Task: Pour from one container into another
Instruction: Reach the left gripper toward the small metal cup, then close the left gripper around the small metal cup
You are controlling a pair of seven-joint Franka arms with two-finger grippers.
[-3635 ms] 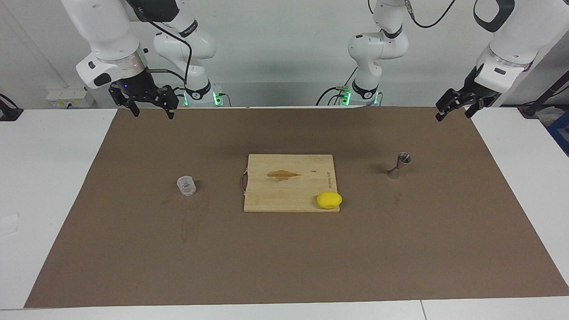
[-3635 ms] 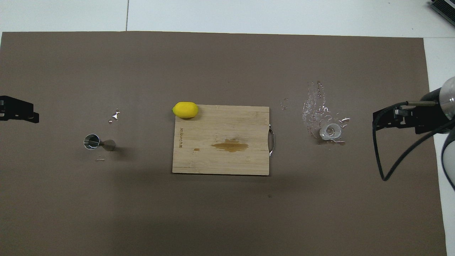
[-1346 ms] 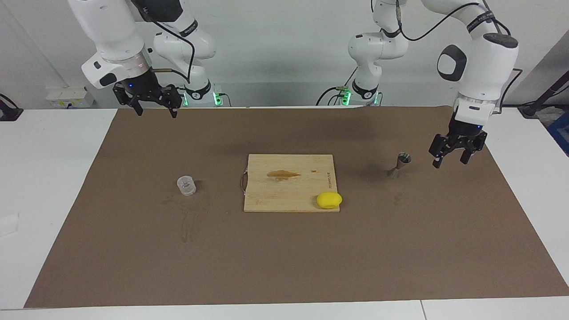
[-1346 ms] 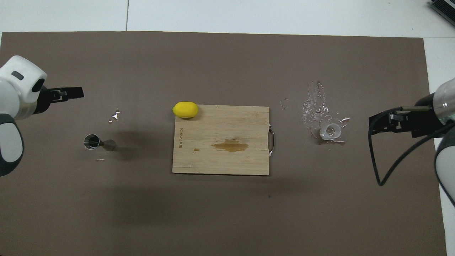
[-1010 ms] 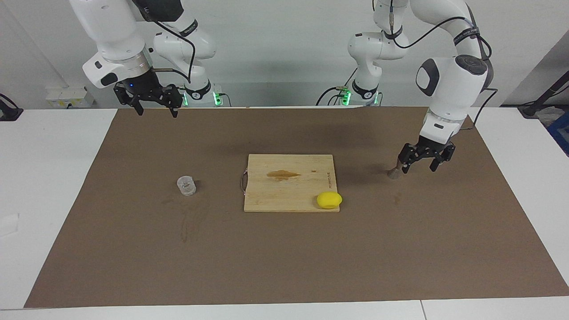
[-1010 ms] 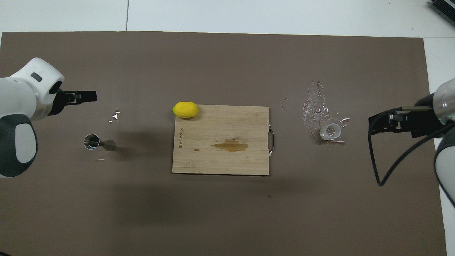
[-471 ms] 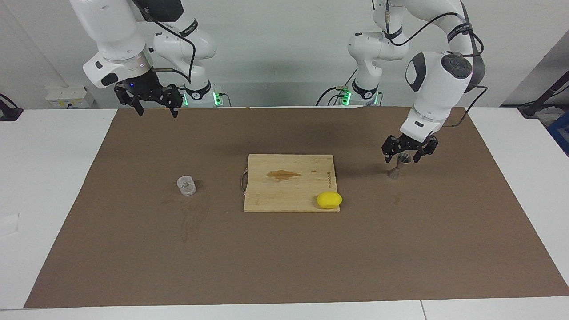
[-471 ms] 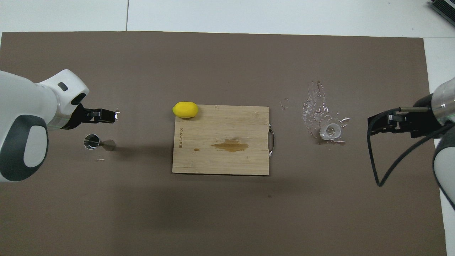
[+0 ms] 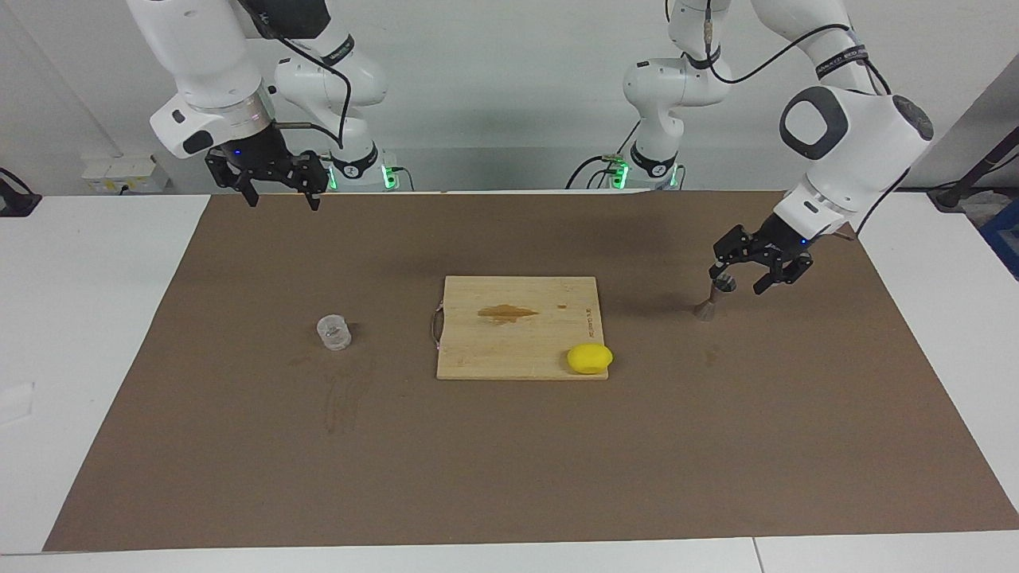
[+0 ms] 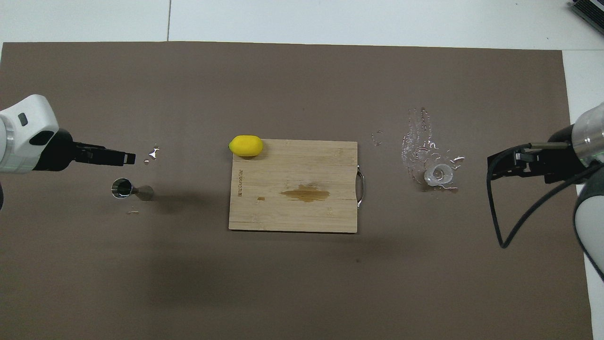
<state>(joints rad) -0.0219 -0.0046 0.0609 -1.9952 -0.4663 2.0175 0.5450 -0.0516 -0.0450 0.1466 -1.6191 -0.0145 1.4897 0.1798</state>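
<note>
The clear cup (image 9: 333,332) stands on the brown mat toward the right arm's end; it also shows in the overhead view (image 10: 439,174). The silver jigger (image 9: 714,297) stands upright toward the left arm's end, and shows in the overhead view (image 10: 128,189). My left gripper (image 9: 740,277) is open and hovers above the jigger, not yet down at its rim. It does not hold the jigger. In the overhead view the left gripper (image 10: 120,158) points toward the board. My right gripper (image 9: 276,191) is open and waits high over the mat's edge by the robots (image 10: 494,169).
A wooden cutting board (image 9: 517,338) with a brown stain lies mid-table. A yellow lemon (image 9: 590,358) rests at its corner toward the left arm's end. Spilled water (image 10: 417,141) glistens on the mat around the clear cup. A few drops (image 10: 152,153) lie by the jigger.
My left arm came down from the table's end to the jigger, and its wrist has now swung back out toward that end. The right gripper has barely moved. Cup and jigger stand as before.
</note>
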